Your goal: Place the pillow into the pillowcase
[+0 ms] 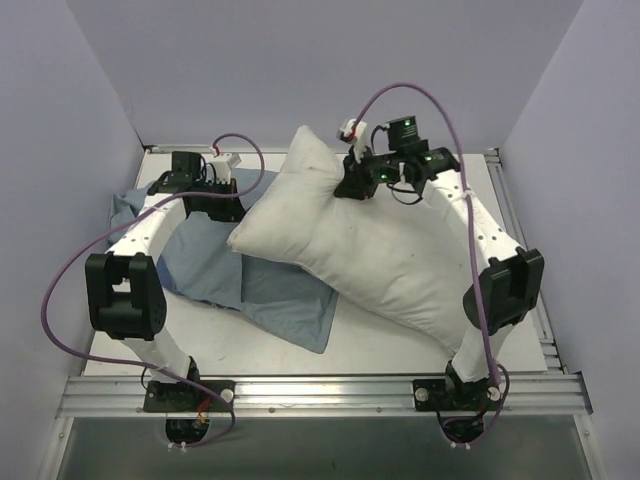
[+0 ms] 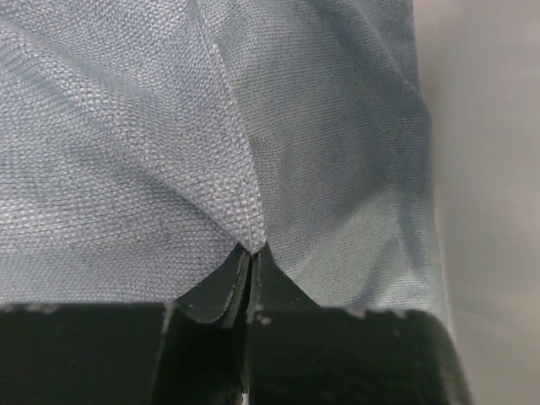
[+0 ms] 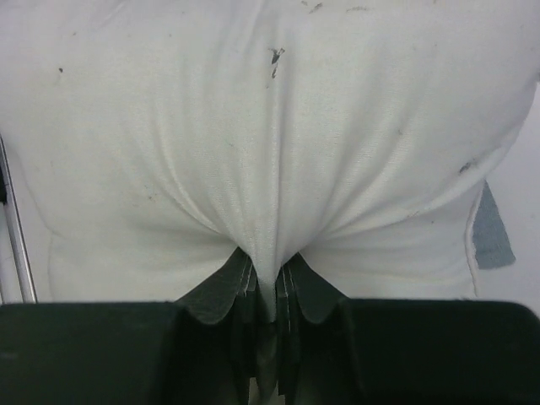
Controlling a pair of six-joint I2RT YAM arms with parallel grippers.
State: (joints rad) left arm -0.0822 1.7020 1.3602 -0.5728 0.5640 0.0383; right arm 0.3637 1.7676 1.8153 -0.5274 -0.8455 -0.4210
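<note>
Ok so both arms have a pinch of cloth right now. The left gripper (image 2: pixel 251 253) is clamped tight on a stitched fold of the pillowcase (image 1: pixel 200 270), pale grey-blue side up. The right gripper (image 3: pixel 268 272) is clenched on a bunch of the pillow (image 1: pixel 380 250), with the cloth puckering into the jaws.

The bit that matters imo: the pillow isn't in the case at all, it's lying partly on top of it. From the left jaws it sits just off to the right. From the right jaws it spreads away toward the arm bases. Its long axis runs on a slant, far-left to near-right, so the end nearest the left jaws looks like the one to feed in first.

Can't tell whether the fold the left one holds is actually the mouth. The pillow's plump, white, a bit speckled and wrinkly. The case is limp and partly on the table (image 1: pixel 390 350), with the bit in the left gripper held up off it.
</note>
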